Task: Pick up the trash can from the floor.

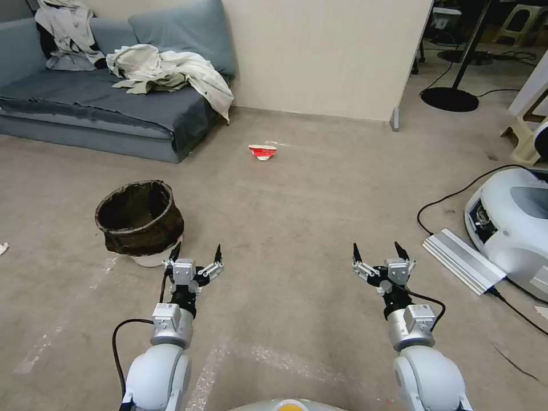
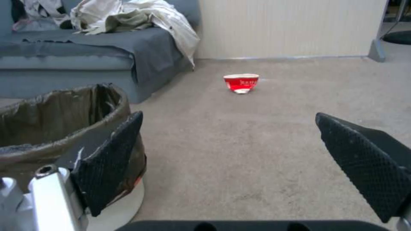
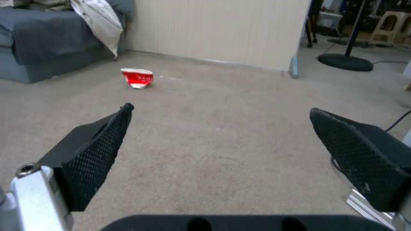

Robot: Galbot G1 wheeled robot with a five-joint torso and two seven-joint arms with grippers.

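Trash can: one trash can [image 1: 140, 222] stands upright on the floor [image 1: 297, 205], white body, dark bag folded over its rim. It is the landmark for the lines below.
Left end effector: the left end effector [image 1: 196, 255] hangs just beside the trash can, on the side facing the robot; its fingers are spread wide and hold nothing. In the left wrist view one finger [image 2: 112, 157] is close against the bag, and I cannot tell if it touches.
Right end effector: the right end effector [image 1: 376, 254] is well apart from the trash can, over bare floor, also spread wide and empty.
Red cup: one crushed red cup [image 1: 262, 152] lies beyond the trash can, near the wall.
Sofa: one grey sofa [image 1: 85, 97] stands behind the trash can, with clothes on it.
Risk 1: the left fingers could push the light trash can and tip it, because they come from the side.
Risk 2: they could pinch the loose bag alone, so it slides off the rim.
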